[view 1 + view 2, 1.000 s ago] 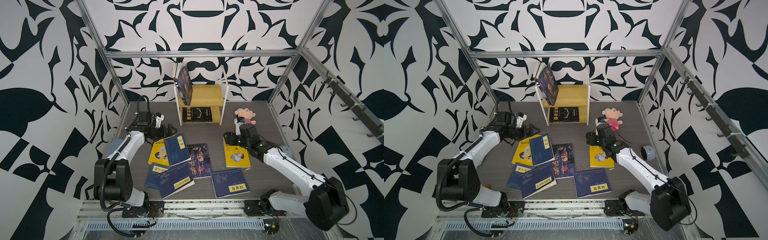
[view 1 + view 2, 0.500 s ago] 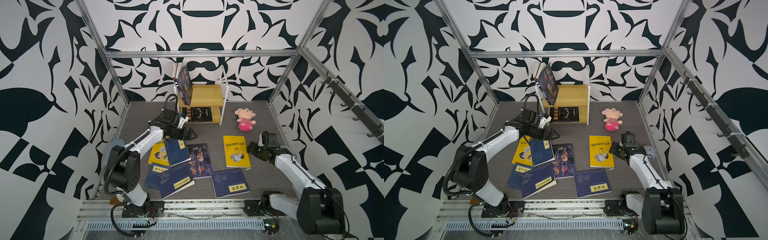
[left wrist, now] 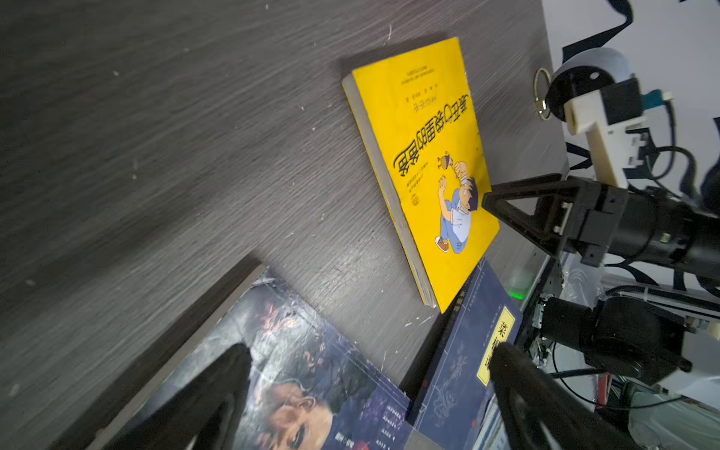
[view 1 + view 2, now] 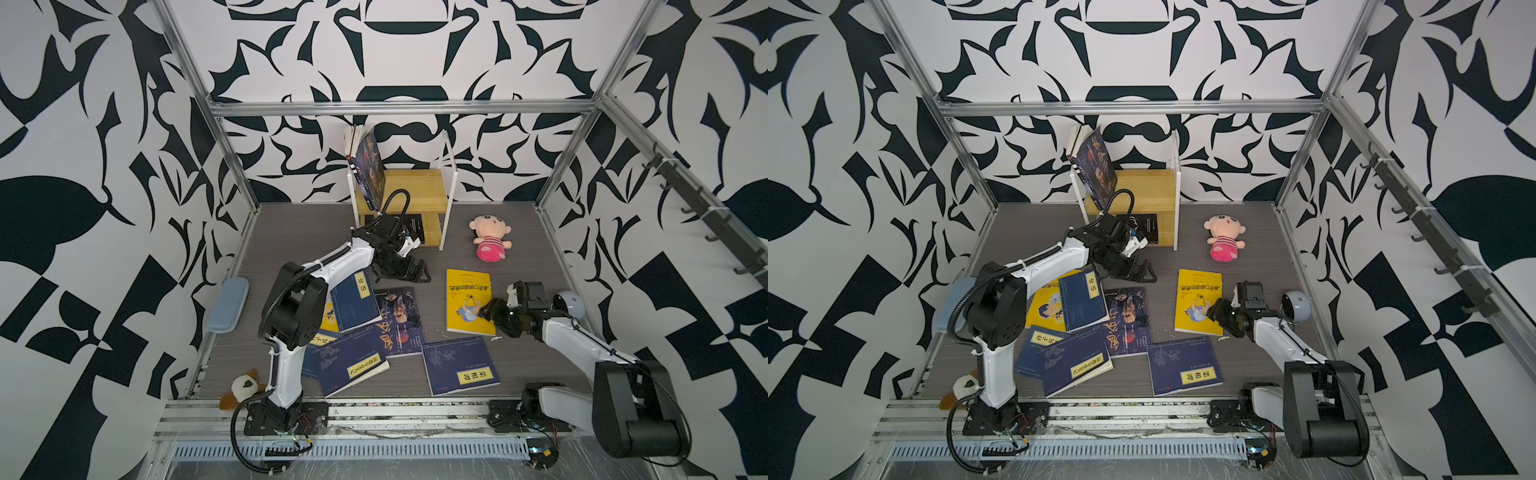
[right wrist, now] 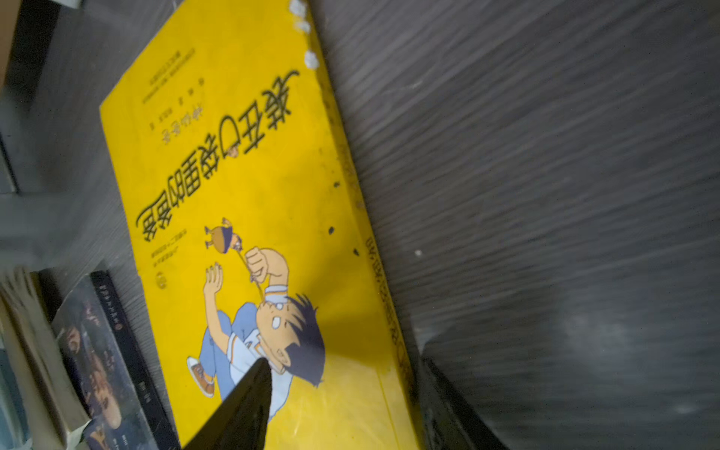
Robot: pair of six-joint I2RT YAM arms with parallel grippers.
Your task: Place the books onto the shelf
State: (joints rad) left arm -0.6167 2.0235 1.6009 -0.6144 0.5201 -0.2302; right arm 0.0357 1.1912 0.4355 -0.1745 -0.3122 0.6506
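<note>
Several books lie flat on the grey floor. The yellow book (image 4: 467, 299) (image 4: 1198, 301) (image 5: 253, 195) lies right of the middle. My right gripper (image 4: 488, 311) (image 5: 346, 362) is open at its right edge, one finger over the cover and the other on the floor beside the spine. The dark gold-lettered book (image 4: 399, 324) and navy books (image 4: 459, 368) (image 4: 353, 301) lie nearby. My left gripper (image 4: 401, 274) (image 3: 370, 350) hangs open and empty above the dark book's far end. The shelf (image 4: 415, 187) at the back holds a leaning dark book (image 4: 370, 166) and a black one (image 4: 417, 226) lower down.
A pink plush doll (image 4: 488, 243) lies right of the shelf. A blue case (image 4: 228, 305) rests by the left wall and a small plush toy (image 4: 243, 388) at the front left. A round white-grey device (image 4: 569, 303) sits behind my right wrist.
My left arm swung from the back left to the middle in front of the shelf. My right arm drew back from the doll to the yellow book's right edge, its jaws narrowing.
</note>
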